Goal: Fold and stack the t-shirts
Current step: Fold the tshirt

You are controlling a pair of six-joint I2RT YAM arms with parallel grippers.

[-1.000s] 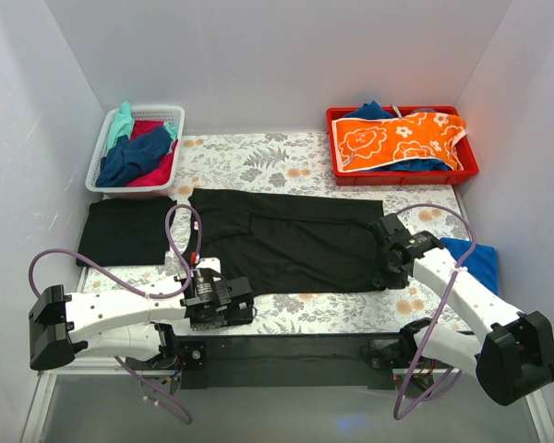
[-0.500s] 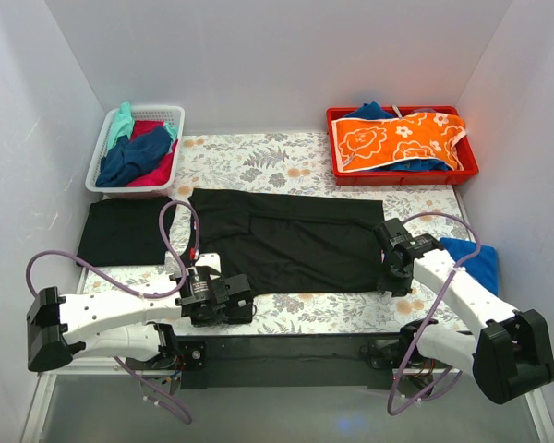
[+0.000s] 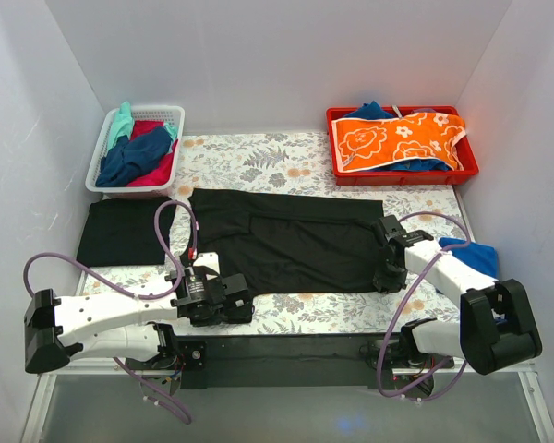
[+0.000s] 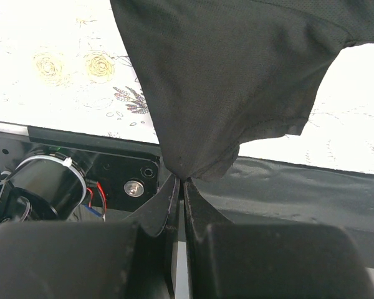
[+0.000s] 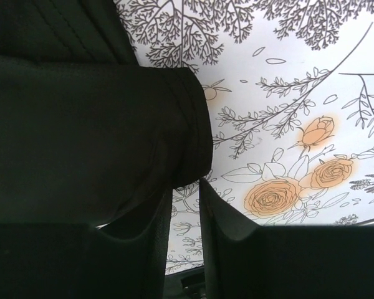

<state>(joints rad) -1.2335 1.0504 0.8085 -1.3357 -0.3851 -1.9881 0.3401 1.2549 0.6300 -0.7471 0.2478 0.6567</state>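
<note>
A large black t-shirt [image 3: 286,240] lies spread flat across the middle of the fern-patterned table covering [image 3: 258,157]. My left gripper [image 3: 243,303] is at its near left corner. In the left wrist view this gripper [image 4: 182,182] is shut on a pinched fold of the black t-shirt [image 4: 237,75], which is lifted off the table. My right gripper [image 3: 385,277] is low at the shirt's near right corner. In the right wrist view its jaws [image 5: 187,187] stand a narrow gap apart, with the hem of the black t-shirt [image 5: 81,124] at the tips and beneath the left finger.
A folded black shirt [image 3: 125,231] lies at the left. A white basket [image 3: 100,159] of assorted shirts stands at the back left. A red tray [image 3: 402,175] at the back right holds an orange floral cloth [image 3: 397,138]. A blue shirt [image 3: 475,258] lies by the right arm.
The right gripper has come down at the near right corner of the black shirt and its jaws have narrowed. The left gripper has barely moved, still pinching the cloth.
</note>
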